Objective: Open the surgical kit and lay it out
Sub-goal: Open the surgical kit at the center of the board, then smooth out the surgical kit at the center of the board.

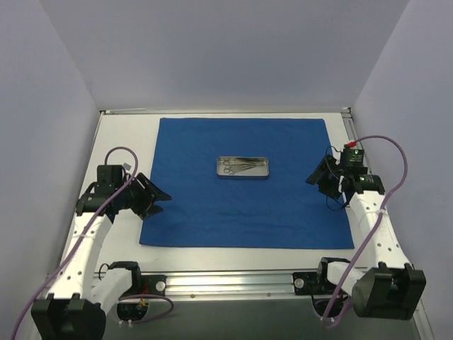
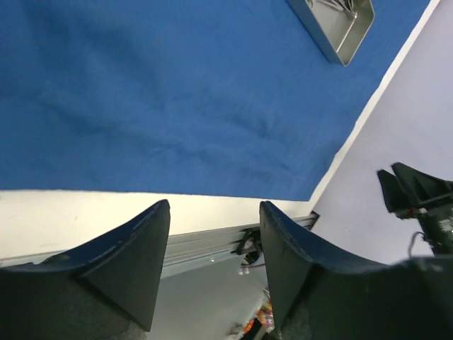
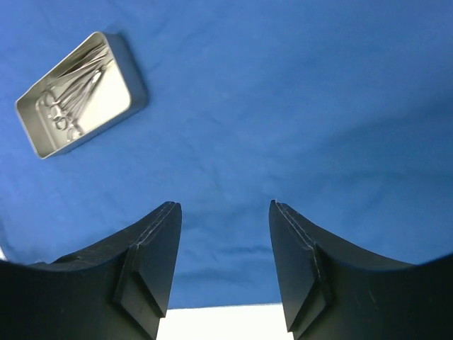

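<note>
Overhead view: a royal-blue cloth [image 1: 248, 205] lies spread flat as one large rectangle on the white table [image 1: 127, 142], covering most of its middle. A shallow metal tray [image 1: 243, 175] sits on the cloth near its centre, a little toward the far edge. The tray holds thin silver ring-handled forceps [image 1: 241, 165] lying side by side; how many there are cannot be told.

The left gripper [image 1: 159, 202] hovers at the cloth's left edge, near the front corner. The right gripper [image 1: 322, 177] hovers at the cloth's right edge, level with the tray. Both are well apart from the tray.

Left wrist view: the left gripper [image 2: 214, 212] has its jaws parted with nothing between them. Beyond them are the edge of the cloth [image 2: 177, 92] and bare table, and a corner of the tray [image 2: 340, 32] shows at the top.

Right wrist view: the right gripper [image 3: 225, 212] likewise stands partly open and empty above the cloth [image 3: 283, 106]. The tray [image 3: 138, 88] and its forceps [image 3: 74, 95] lie at upper left.
</note>
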`<control>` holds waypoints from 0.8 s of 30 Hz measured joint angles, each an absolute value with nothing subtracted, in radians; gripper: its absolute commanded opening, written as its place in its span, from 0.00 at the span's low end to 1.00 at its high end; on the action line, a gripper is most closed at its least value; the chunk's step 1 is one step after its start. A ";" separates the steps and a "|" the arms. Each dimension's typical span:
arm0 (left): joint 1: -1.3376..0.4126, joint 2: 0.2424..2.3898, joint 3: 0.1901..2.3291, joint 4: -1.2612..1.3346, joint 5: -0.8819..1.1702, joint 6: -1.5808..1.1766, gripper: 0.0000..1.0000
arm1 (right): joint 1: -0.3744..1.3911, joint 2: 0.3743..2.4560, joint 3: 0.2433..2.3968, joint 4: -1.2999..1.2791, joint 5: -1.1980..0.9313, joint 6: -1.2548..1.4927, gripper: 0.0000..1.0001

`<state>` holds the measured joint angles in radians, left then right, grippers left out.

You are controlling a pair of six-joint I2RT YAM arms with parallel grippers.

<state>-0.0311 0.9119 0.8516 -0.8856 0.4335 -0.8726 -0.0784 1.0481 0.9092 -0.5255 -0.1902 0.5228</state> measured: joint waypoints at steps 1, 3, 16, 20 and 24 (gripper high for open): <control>-0.031 0.947 0.852 -0.856 0.447 -0.873 0.60 | -0.078 1.077 0.899 -0.490 -0.219 0.522 0.52; -0.031 1.023 0.851 -0.799 0.470 -0.875 0.57 | -0.075 1.141 0.883 -0.423 -0.270 0.522 0.53; -0.031 1.368 0.931 -0.631 0.514 -0.837 0.03 | 0.009 1.465 0.939 -0.170 -0.423 0.493 0.00; -0.038 1.481 0.963 -0.618 0.558 -0.806 0.02 | 0.056 1.560 0.937 -0.133 -0.551 0.517 0.00; -0.048 1.529 0.991 -0.674 0.569 -0.772 0.02 | 0.128 1.587 0.918 -0.145 -0.672 0.521 0.00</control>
<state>-0.0479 1.5288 0.9913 -0.6739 0.5686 -0.7723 0.1280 1.5867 0.9180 -0.1448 -0.6724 0.5213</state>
